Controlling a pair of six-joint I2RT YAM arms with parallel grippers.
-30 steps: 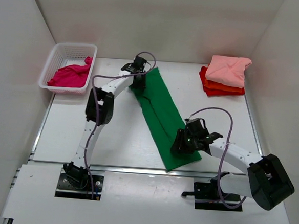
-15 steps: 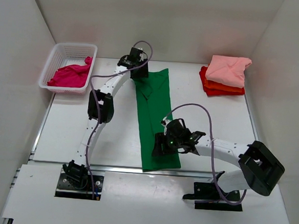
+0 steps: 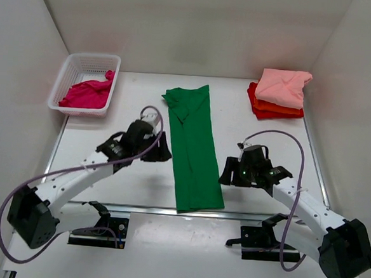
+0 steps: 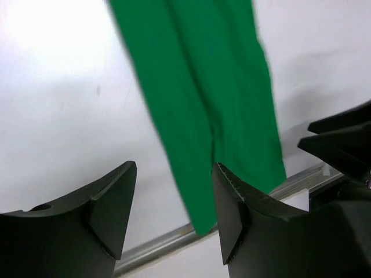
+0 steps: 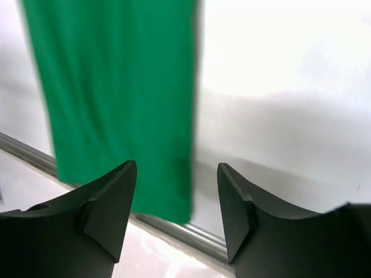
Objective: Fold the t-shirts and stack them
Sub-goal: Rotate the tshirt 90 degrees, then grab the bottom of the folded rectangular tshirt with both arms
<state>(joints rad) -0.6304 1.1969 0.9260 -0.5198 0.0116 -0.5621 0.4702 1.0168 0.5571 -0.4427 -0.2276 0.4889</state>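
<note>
Green t-shirt (image 3: pixel 194 152) lies flat on the white worktop (image 3: pixel 268 145), folded lengthwise into a long narrow strip between two empty hands. The left hand (image 3: pixel 161 153) hovers just beside the strip's left edge with its jaws apart and gripping nothing. The right hand (image 3: pixel 228 177) hangs near the right edge, likewise spread and holding nothing. The collar end, slightly rumpled, points away beyond both hands, while the hem end reaches the worktop's front edge on the near side of them. Far off to the left of the left hand, a magenta t-shirt (image 3: pixel 87 92) sits crumpled in a white basket (image 3: pixel 92 59). Well beyond the right hand, a folded salmon pink t-shirt (image 3: pixel 281 85) tops a stack of red t-shirts (image 3: pixel 267 108). The cloth looks thin, light and limp, so it would likely sag and lose its shape if lifted at one point, and the folded layers could slide apart under a shallow pinch. The soundest hold appears to be the two corners of one short end, one per hand. Each hand should close through every layer so the strip can be carried over onto itself without unfolding.
</note>
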